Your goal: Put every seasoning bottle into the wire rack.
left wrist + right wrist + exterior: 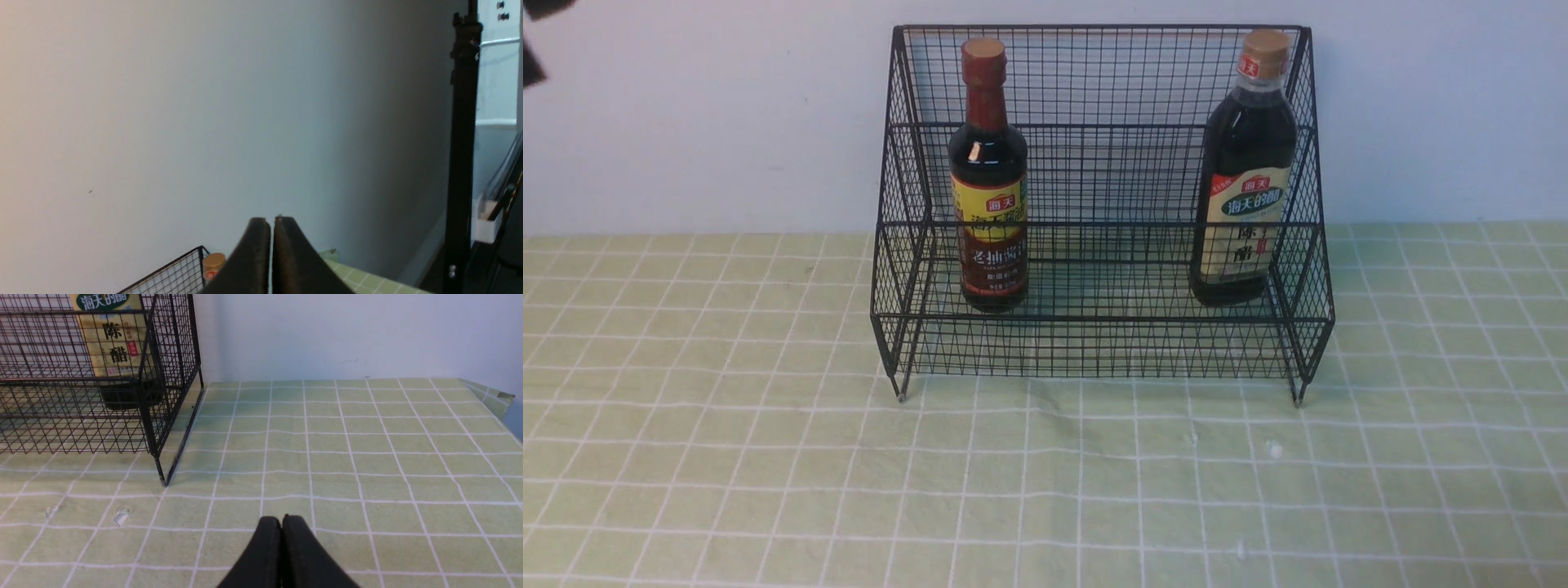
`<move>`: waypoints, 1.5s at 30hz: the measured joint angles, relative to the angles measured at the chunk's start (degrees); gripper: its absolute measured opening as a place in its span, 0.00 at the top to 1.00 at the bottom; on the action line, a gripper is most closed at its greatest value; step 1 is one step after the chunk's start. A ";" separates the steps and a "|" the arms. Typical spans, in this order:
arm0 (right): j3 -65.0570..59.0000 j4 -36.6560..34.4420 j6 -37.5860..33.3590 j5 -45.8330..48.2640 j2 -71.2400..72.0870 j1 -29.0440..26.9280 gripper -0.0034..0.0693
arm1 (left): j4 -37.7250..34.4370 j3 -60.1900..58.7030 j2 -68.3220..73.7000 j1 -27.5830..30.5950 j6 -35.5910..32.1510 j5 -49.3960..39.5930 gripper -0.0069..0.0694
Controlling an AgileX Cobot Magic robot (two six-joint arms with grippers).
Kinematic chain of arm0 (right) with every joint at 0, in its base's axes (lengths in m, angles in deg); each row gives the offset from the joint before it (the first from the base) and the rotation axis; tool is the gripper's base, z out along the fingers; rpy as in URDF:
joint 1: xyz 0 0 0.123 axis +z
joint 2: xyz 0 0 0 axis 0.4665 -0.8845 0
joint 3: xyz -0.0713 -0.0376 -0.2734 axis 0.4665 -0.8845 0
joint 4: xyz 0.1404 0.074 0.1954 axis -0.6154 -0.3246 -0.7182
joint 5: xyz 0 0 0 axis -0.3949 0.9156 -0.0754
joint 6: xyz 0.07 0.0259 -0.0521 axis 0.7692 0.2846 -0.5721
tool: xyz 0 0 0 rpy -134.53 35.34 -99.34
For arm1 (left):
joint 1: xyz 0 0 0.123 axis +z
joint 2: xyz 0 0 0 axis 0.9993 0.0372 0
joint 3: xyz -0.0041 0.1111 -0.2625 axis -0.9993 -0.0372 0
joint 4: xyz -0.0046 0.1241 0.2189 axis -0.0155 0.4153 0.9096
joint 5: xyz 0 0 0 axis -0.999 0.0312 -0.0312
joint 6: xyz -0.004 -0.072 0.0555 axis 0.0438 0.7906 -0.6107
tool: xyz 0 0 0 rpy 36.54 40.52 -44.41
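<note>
Two sauce bottles stand upright inside a black wire rack [1103, 220] set against a pale wall, center of the front view. The bottle with the red-brown cap [988, 175] occupies the left end of the rack's lower front tier; the larger bottle with the tan cap [1245, 171] stands at the right end of the same tier, close to the sloping side mesh. The two are well apart, with bare mesh between them. The rack rests on a tabletop [1045, 490] covered in a green cloth checked with white lines.

Neither arm reaches into the middle of the front view — only a dark fragment shows at the upper left corner of that frame. In the left wrist view the left hand [271, 222] has its two black fingers pressed together, holding nothing, raised high before the wall with a corner of the rack and the tan cap visible at the lower edge. In the right wrist view the right hand [281, 520] is likewise closed on nothing, low over the green cloth — the rack's right corner and the cream label of the larger bottle sit in the upper left of that frame.
</note>
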 joint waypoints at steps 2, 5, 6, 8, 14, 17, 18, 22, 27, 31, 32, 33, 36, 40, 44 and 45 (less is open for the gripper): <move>0.00 0.00 0.00 0.00 0.00 0.00 0.97 | -0.19 0.11 -2.29 0.00 4.37 -2.03 0.92; 0.00 0.00 0.00 0.00 0.00 0.00 0.97 | -0.63 0.17 -5.64 0.00 10.74 -7.24 0.92; 0.00 0.00 0.00 0.00 0.00 0.00 0.97 | -0.93 0.17 -7.47 0.00 14.71 -10.26 0.92; 0.00 0.00 0.00 0.00 0.00 0.00 0.97 | -1.64 0.28 -10.90 0.00 22.40 -14.58 0.92; 0.00 0.00 0.00 0.00 0.00 0.00 0.97 | -5.34 0.61 -14.84 0.00 25.92 -20.52 0.92; 0.00 0.00 0.00 0.00 0.00 0.00 0.97 | -17.19 -0.05 -16.51 0.00 7.22 -25.18 0.92; 0.00 0.00 0.00 0.00 0.00 0.00 0.97 | -18.13 -0.12 -16.61 0.00 5.79 -25.45 0.92; 0.00 0.00 0.00 0.00 0.00 0.00 0.97 | -43.46 -1.36 -18.40 0.00 -28.88 -32.97 0.92; 0.00 0.00 0.00 0.00 0.00 0.00 0.97 | -76.27 -1.93 -20.35 0.00 -70.63 -53.62 0.92; 0.00 0.00 0.00 0.00 0.00 0.00 0.97 | -94.30 -4.87 -22.68 0.00 -99.41 -72.75 0.92; 0.00 0.00 0.00 0.00 0.00 0.00 0.97 | -96.93 -6.58 -23.56 0.00 -106.26 -76.50 0.92; 0.00 0.00 0.00 0.00 0.00 0.00 0.97 | -99.26 -9.16 -24.80 0.00 -111.68 -78.65 0.92; 0.00 0.00 0.00 0.00 0.00 0.00 0.97 | -101.48 -15.73 -28.05 0.00 -117.64 -78.80 0.92; 0.00 0.00 0.00 0.00 0.00 0.00 0.97 | -101.74 -30.35 -34.45 0.00 -120.12 -72.18 0.92; 0.00 0.00 0.00 0.00 0.00 0.00 0.97 | -101.45 -43.74 -41.33 0.00 -120.15 -66.09 0.92; 0.00 0.00 0.00 0.00 0.00 0.00 0.97 | -101.45 -46.24 -42.70 0.00 -119.92 -64.84 0.92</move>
